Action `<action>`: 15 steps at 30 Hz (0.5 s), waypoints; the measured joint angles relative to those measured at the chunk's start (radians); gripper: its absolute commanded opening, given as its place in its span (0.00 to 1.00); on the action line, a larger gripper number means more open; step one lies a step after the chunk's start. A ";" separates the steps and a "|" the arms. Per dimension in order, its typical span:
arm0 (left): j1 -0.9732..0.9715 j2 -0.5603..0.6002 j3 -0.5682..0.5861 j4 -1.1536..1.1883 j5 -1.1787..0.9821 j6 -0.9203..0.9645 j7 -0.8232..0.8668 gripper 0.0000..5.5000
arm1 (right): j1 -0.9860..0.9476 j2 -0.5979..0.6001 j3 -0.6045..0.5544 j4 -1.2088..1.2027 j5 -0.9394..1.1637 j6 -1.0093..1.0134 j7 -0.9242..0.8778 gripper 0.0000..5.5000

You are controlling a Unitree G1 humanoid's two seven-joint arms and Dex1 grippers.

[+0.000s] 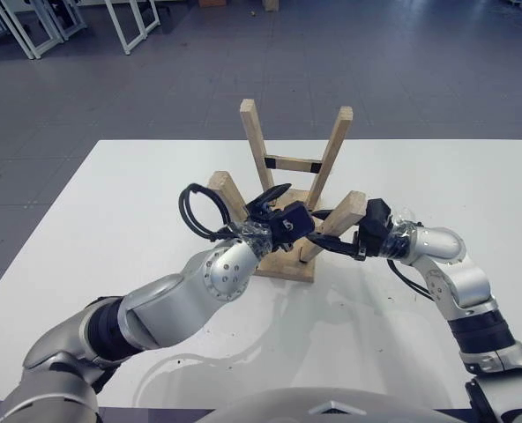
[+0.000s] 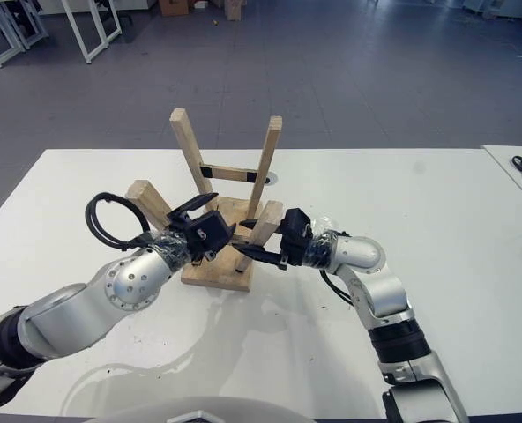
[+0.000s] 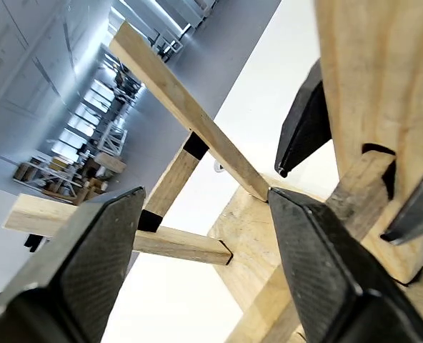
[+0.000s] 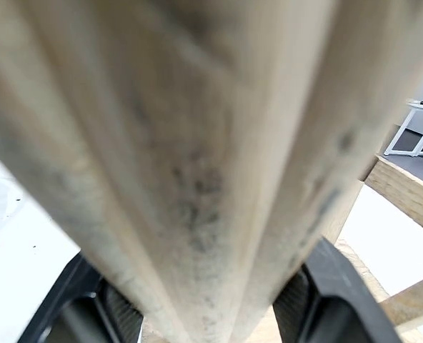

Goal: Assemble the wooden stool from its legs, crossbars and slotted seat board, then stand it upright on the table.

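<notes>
The wooden stool lies upside down on the white table (image 1: 111, 203), its seat board (image 1: 287, 262) flat and its legs pointing up. The two far legs (image 1: 255, 137) (image 1: 334, 145) are joined by a crossbar (image 1: 292, 164) with black-taped ends. My right gripper (image 1: 329, 231) is shut on the near right leg (image 1: 349, 210), about midway up; in the right wrist view its fingers (image 4: 108, 311) flank that leg (image 4: 197, 143). My left gripper (image 1: 274, 204) hovers open over the board between the near legs, close to the near left leg (image 1: 228, 194). Its fingers (image 3: 90, 257) stand wide apart.
A black cable loop (image 1: 199, 211) sticks out from my left forearm. Scissors (image 2: 521, 165) lie on a neighbouring table at the right. White tabletop spreads to the left, right and front of the stool. Metal frames (image 1: 129, 22) stand on the floor far behind.
</notes>
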 measured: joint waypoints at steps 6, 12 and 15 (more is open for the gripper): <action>0.063 -0.076 0.045 0.074 0.106 -0.056 -0.032 0.58 | -0.030 -0.002 0.015 0.000 -0.007 0.058 -0.018 0.37; 0.131 -0.277 0.370 0.058 -0.067 0.072 -0.120 0.58 | -0.074 -0.089 0.090 -0.020 -0.014 0.118 -0.024 0.37; 0.030 -0.382 0.580 0.041 -0.142 0.149 -0.134 0.58 | -0.074 -0.105 0.110 -0.015 -0.014 0.118 -0.043 0.37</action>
